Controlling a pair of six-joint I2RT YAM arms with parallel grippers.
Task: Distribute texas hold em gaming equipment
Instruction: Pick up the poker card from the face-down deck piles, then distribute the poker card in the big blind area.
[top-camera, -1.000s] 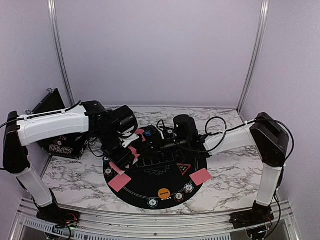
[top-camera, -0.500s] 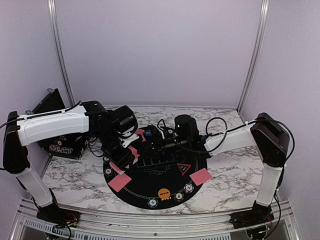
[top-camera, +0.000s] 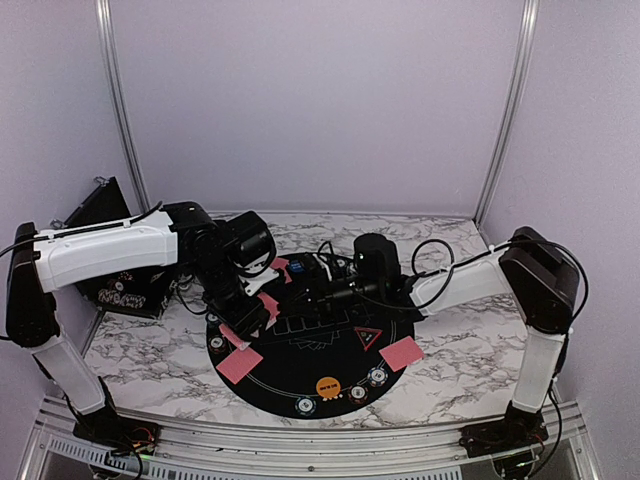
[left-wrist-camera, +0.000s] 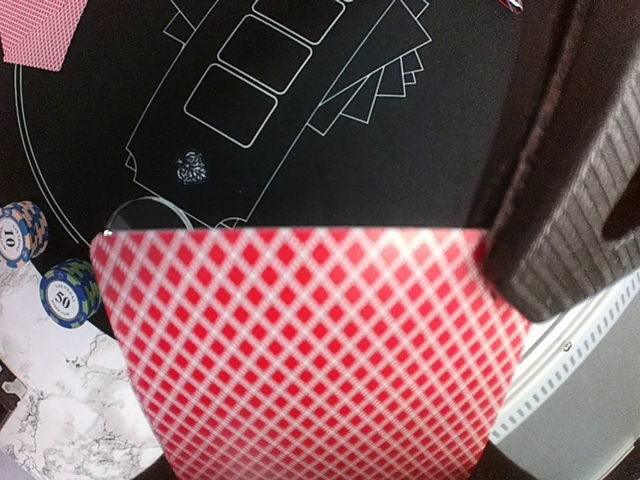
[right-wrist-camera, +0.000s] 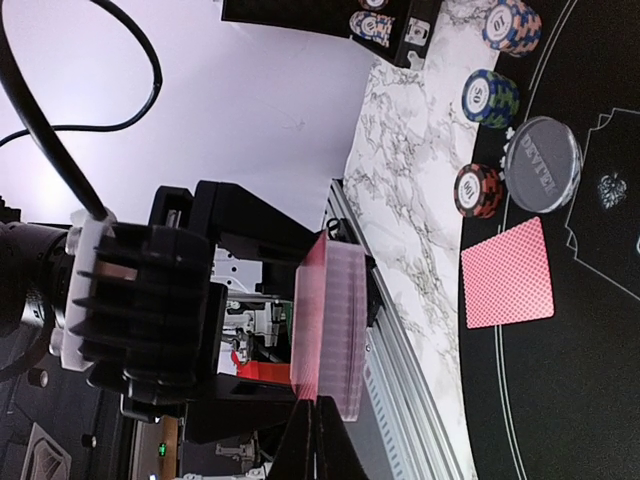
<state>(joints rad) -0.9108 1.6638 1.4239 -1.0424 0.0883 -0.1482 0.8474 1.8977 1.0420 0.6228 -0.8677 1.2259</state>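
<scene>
My left gripper (top-camera: 262, 288) hovers over the back left of the black mat (top-camera: 300, 355), shut on a deck of red-backed playing cards (left-wrist-camera: 310, 350). In the right wrist view that deck (right-wrist-camera: 338, 325) stands on edge. My right gripper (right-wrist-camera: 320, 428) is shut on the lower edge of its top card. Single cards lie on the mat at the left (top-camera: 239, 363) and right (top-camera: 401, 352). An orange disc (top-camera: 329, 386), striped chips (top-camera: 358, 393) and a red triangle marker (top-camera: 367, 336) also rest on the mat.
More chips (right-wrist-camera: 491, 97) and a silver dealer button (right-wrist-camera: 543, 165) sit along the mat's left rim on the marble table (top-camera: 130, 345). A black box (top-camera: 118, 285) stands at the far left. Cables loop over the right arm (top-camera: 470, 278).
My right gripper's jaws have closed on the deck's top card, and that arm has shifted slightly. The left arm and its deck have stayed still.
</scene>
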